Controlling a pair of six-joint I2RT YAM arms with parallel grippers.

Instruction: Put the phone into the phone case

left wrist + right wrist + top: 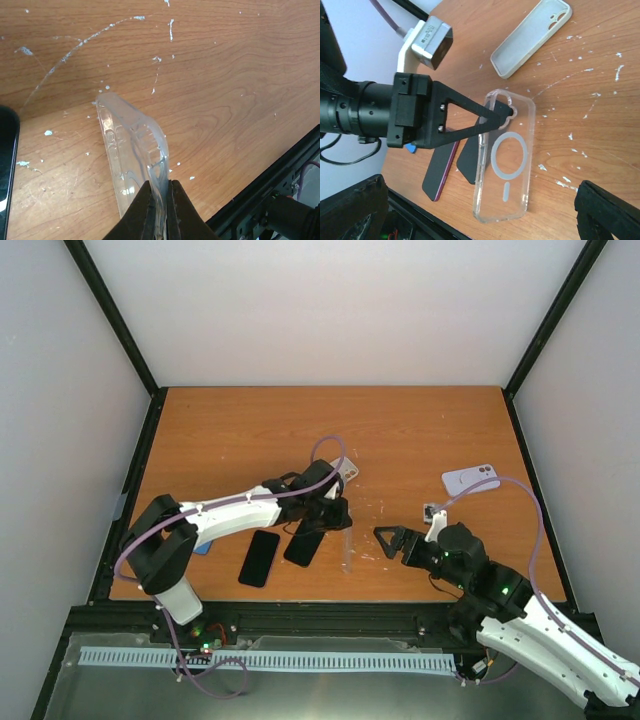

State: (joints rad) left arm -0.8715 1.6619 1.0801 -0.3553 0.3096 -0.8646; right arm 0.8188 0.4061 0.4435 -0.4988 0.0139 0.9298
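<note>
**A:** What is the left gripper [338,523] doing?

**B:** Its jaws are pressing together on the clear case [131,140], pinching the rim at the end with the camera cutout. The left wrist view is showing the thin plastic wall squeezed between the two fingers [137,215].

**A:** How is the case sitting?

**B:** It is standing up on a long edge over the table [420,430], so from above it is showing only as a thin sliver. Its broad side, with the ring mark, is facing the right wrist camera. Whether its lower edge is touching the wood is hard to tell.

**A:** Where are the phones lying?

**B:** Both are lying flat near the front edge, outside the case. The left phone [260,558] is lying a little apart. The right phone [305,540] is lying just beside the clear case, with its far end running under the left gripper.

**A:** And the right gripper [383,543]?

**B:** It is hanging to the right of the clear case, apart from it, with its jaws spread wide and gripping nothing.

**A:** What else is showing?

**B:** A white case [532,35] is lying flat just behind the left gripper. A second white case [470,479] is lying well apart, toward the right edge.
</note>
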